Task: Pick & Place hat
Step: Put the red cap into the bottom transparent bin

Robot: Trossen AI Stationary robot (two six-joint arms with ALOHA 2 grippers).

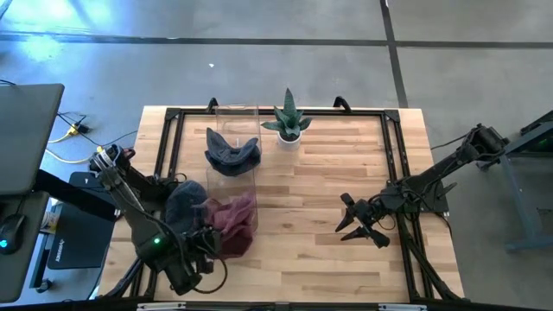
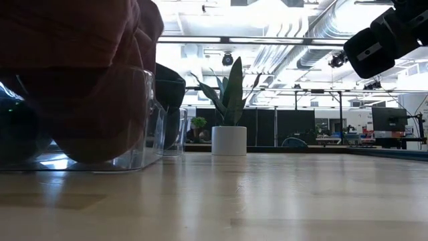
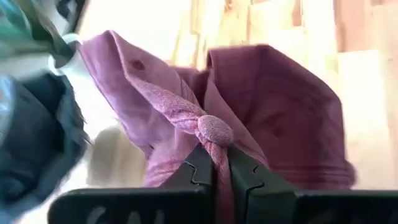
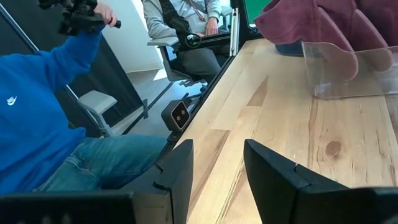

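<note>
A maroon hat (image 1: 233, 226) (image 3: 273, 106) sits at the near end of a clear plastic bin (image 1: 244, 186), bulging above its wall (image 2: 137, 114). My left gripper (image 1: 210, 242) (image 3: 221, 180) is shut on the hat at its near left side. A dark blue hat (image 1: 232, 154) lies in the bin's far part. Another dark blue hat (image 1: 184, 203) lies left of the maroon one. My right gripper (image 1: 359, 225) (image 4: 217, 180) hangs open over the table's right half with nothing between its fingers. My left gripper pinches a gathered fold of the maroon hat's crown just below its top button (image 3: 215, 130) between the two fingers (image 3: 193, 174). The fingers slant down from the table's near left side. The cloth is drawn into a taut ridge up to the button. The hat's body spreads beyond, its lower part in the bin.
A potted plant in a white pot (image 1: 289, 125) (image 2: 229, 137) stands at the far edge. Bare wood lies between the bin and my right gripper. Beyond the table's near edge a person in a blue sleeve (image 4: 56, 106) and another person (image 4: 186, 31) sit.
</note>
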